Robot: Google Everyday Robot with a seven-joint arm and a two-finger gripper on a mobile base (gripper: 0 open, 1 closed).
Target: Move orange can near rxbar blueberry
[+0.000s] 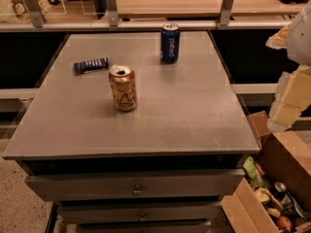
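The orange can [122,88] stands upright on the grey table top [184,115], left of centre, with its silver top open. The rxbar blueberry [91,64] lies flat a short way behind and to the left of the can, not touching it. My gripper [289,98] hangs at the far right edge of the view, beyond the table's right side and well apart from the can. It holds nothing that I can see.
A dark blue can [170,43] stands upright near the table's back edge. Drawers [136,189] sit under the table top. An open cardboard box [274,188] of mixed items stands on the floor at the lower right. A rail with posts [112,13] runs behind the table.
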